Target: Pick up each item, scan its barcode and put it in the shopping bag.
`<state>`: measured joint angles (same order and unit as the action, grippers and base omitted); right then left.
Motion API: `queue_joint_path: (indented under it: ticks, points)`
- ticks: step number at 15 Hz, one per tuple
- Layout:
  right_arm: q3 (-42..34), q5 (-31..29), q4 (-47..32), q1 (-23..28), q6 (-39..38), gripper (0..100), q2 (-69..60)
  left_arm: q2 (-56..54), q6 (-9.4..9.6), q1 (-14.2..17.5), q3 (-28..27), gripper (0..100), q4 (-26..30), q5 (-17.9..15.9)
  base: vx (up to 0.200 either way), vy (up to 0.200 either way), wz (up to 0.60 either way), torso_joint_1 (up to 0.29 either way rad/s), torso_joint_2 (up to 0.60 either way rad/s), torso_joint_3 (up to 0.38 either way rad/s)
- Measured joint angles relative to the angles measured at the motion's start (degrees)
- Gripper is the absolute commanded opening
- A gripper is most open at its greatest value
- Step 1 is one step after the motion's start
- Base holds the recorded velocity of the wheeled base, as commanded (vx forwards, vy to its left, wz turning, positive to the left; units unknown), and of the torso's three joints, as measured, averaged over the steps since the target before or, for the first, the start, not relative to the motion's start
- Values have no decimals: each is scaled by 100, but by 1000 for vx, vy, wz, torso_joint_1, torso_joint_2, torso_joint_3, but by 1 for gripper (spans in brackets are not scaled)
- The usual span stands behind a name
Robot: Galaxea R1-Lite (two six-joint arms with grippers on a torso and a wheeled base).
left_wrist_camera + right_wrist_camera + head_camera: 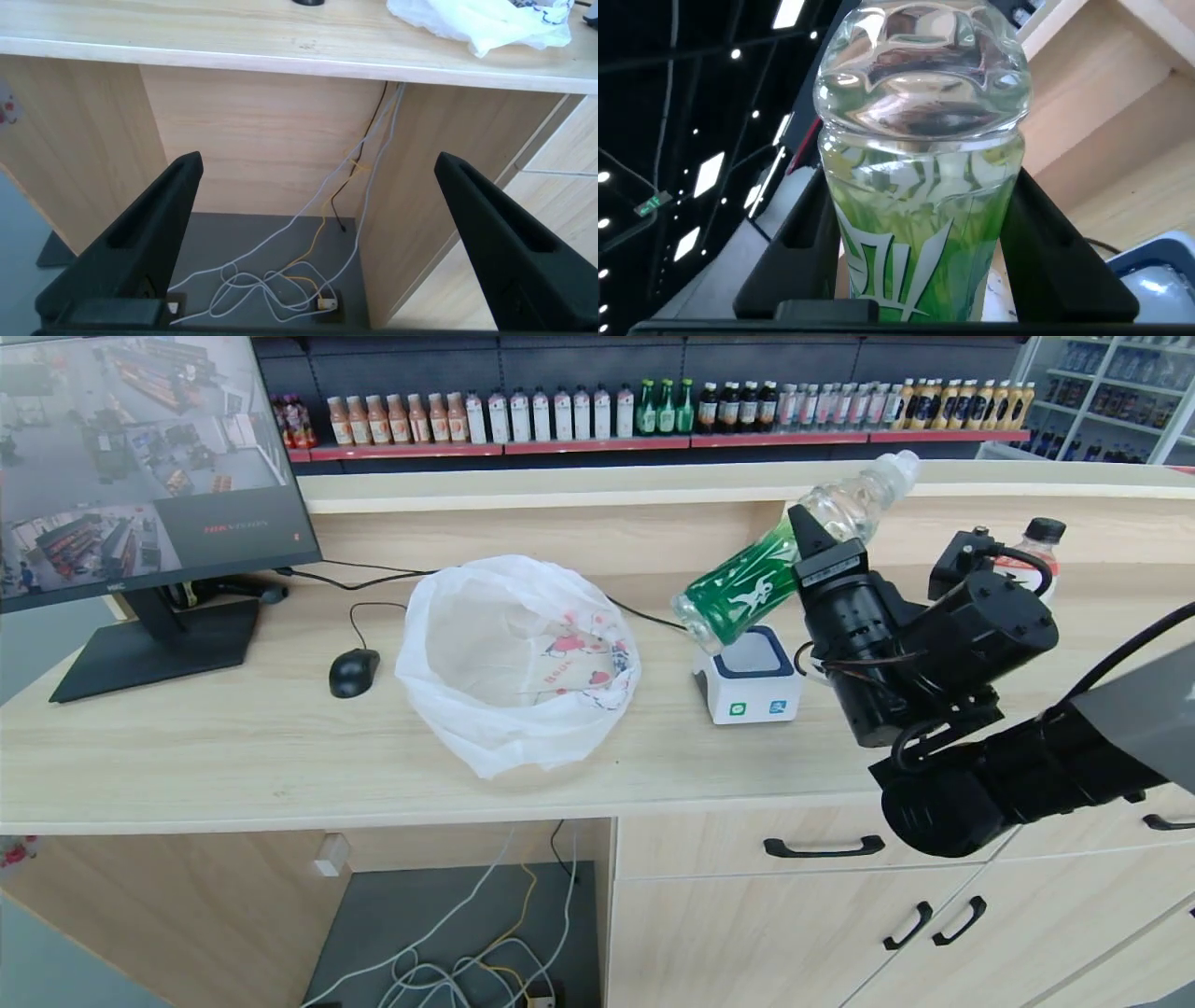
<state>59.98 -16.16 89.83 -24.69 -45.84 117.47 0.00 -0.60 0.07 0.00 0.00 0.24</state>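
Green-labelled bottle (775, 569) is clamped in our right jaws, tilted just above the scanner (750, 677). Its base points down towards the shopping bag (439, 681) and its cap points up and away. The bag stands open on the worktop (233, 747) to the bottle's left, so we judge the right arm must carry it that way. Our left jaws stand wide apart in front of the worktop.
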Motion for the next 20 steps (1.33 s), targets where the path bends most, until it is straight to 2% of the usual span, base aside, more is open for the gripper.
queue_joint_path:
  ticks: [4, 20]
  points:
    - [151, -6, -6, 179, -549, 0, 318, 0, 0, 0, 0, 100, -2, 0, 0, 0, 0, 0, 0, 0]
    - [195, -132, 16, 571, -1206, 0, 701, 0, 0, 0, 0, 100, 0, 0, 0, 0, 0, 0, 0, 0]
